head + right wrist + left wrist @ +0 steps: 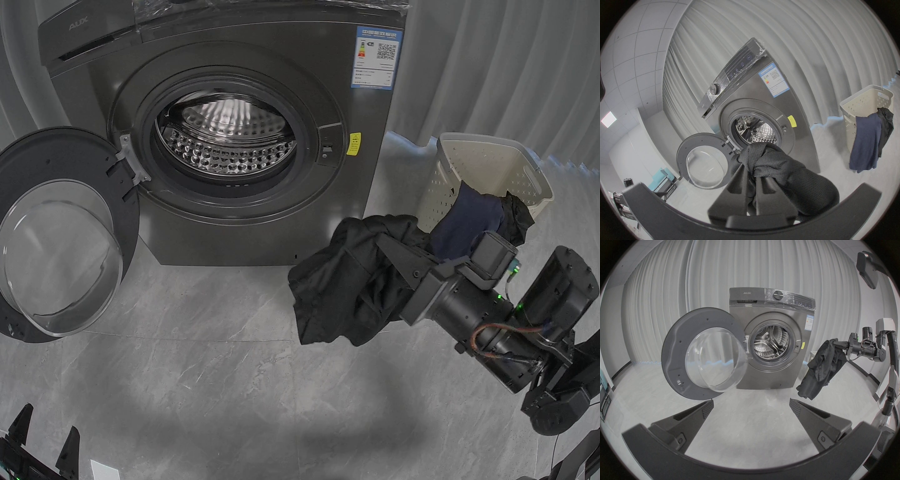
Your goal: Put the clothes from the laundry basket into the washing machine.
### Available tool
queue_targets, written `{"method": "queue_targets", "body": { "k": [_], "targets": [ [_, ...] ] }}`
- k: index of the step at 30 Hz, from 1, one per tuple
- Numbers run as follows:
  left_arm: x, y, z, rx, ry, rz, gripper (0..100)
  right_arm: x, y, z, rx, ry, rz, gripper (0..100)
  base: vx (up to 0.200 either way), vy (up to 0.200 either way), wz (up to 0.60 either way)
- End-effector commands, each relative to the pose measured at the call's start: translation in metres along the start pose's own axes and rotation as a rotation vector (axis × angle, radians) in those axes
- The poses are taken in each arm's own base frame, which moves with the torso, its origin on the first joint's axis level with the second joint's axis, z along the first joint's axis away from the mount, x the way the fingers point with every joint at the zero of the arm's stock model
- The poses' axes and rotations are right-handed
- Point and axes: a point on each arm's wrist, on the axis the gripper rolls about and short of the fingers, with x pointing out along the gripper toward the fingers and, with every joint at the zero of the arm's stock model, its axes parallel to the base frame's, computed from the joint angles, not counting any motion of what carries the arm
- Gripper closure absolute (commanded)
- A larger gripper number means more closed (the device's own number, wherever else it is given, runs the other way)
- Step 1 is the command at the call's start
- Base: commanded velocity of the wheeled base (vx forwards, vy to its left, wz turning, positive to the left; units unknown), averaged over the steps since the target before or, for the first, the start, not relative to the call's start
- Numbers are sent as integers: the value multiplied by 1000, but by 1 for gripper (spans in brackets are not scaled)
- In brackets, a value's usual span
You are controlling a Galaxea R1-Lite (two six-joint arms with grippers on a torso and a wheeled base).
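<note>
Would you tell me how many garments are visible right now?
3: a black garment held by the right claw, a navy garment and a second black garment draped over the laundry basket rim. More may lie hidden inside.

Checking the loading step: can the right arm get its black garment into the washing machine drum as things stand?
Probably yes: the door stands wide open, nothing blocks the drum, and the right gripper, shut on the black garment, faces it.
</note>
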Motion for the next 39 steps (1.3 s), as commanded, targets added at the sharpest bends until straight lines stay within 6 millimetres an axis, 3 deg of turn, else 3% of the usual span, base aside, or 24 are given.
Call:
{"method": "queue_targets", "body": {
  "k": [1, 8, 20, 27, 39],
  "targets": [
    [0, 0, -5, 2, 1, 1, 0, 18, 4, -19, 0, 22, 0, 100, 0, 200, 0],
    [0, 0, -5, 11, -1, 4, 0, 16, 5, -16, 0, 16, 5, 100, 0, 200, 0],
    [0, 0, -5, 16, -1, 11, 0, 10, 6, -7, 5, -5, 15, 100, 0, 0, 0],
    [0, 0, -5, 26, -2, 11, 0, 10, 7, -7, 3, -3, 20, 100, 0, -171, 0],
    [0, 0, -5, 60, -5, 5, 0, 15, 31, -11, 24, 13, 118, 100, 0, 0, 0]
  ]
}}
